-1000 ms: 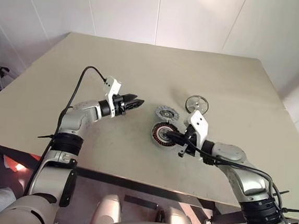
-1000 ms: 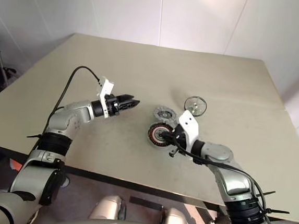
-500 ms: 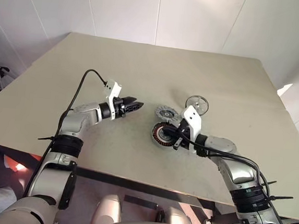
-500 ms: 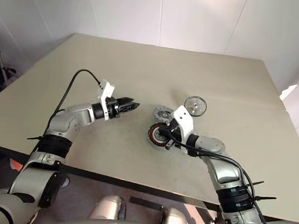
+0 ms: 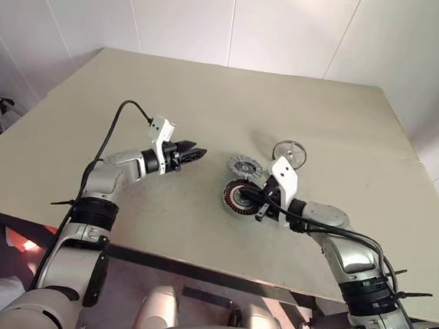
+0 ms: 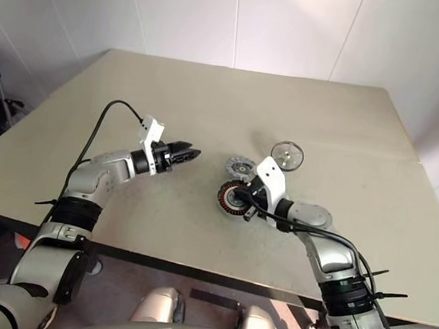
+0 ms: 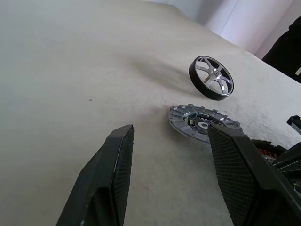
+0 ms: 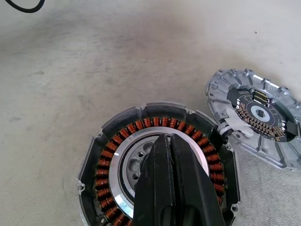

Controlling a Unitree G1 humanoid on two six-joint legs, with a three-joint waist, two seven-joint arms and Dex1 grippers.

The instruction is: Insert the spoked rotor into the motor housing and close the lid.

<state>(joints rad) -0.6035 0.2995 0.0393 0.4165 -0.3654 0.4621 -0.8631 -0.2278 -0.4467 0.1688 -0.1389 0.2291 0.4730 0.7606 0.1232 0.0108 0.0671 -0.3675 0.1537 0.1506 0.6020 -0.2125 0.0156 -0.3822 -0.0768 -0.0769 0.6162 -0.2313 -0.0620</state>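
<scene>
On the big beige tabletop (image 5: 130,126), near the middle, sits the round silver motor housing with copper coils (image 8: 157,165). Right gripper (image 8: 171,141), pressed together, hangs over it. The grey ribbed lid (image 8: 256,115) touches it; the dark-rimmed spoked rotor (image 7: 211,77) lies toward the far edge. Left gripper (image 7: 171,174) is spread, empty.

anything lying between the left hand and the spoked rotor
The lid lies flat on the table between the open left hand and the spoked rotor in the left wrist view; otherwise bare tabletop.
</scene>
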